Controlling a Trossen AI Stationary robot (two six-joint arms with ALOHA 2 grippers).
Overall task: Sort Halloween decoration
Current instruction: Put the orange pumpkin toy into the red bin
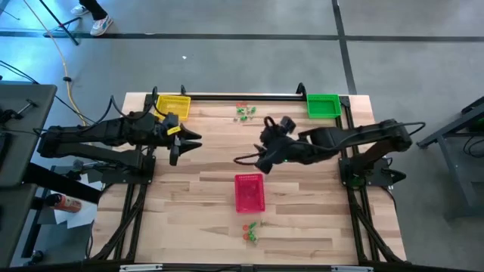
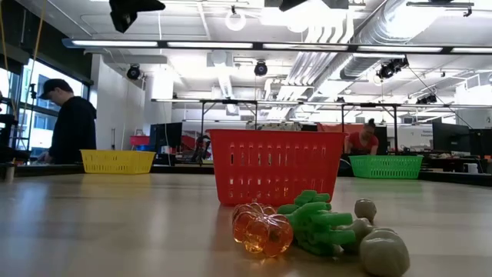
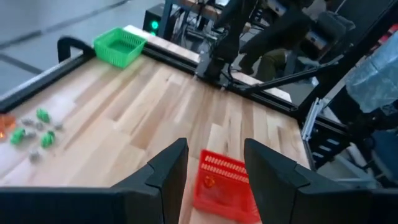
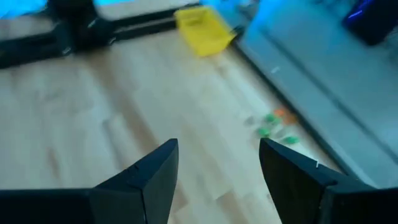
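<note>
Tiny green, orange and grey Halloween trinkets lie in two clusters on the wooden table: one by the far edge [image 1: 243, 112] [image 4: 277, 127] [image 3: 34, 129], one by the near edge [image 1: 251, 231], where an orange pumpkin [image 2: 261, 228] and a green piece [image 2: 319, 223] rest on the tabletop. A red basket [image 1: 249, 193] [image 2: 275, 165] stands between the two clusters. My left gripper [image 1: 185, 147] [image 3: 214, 180] hovers open at the left. My right gripper [image 1: 253, 162] [image 4: 217, 168] hangs open above the table's middle. Nothing is between either pair of fingers.
A yellow basket [image 1: 172, 104] [image 4: 202, 25] stands at the far left corner and a green basket [image 1: 323, 105] [image 3: 120, 45] at the far right. A black rail [image 1: 249, 96] runs along the far edge. People stand in the room behind [image 2: 73, 127].
</note>
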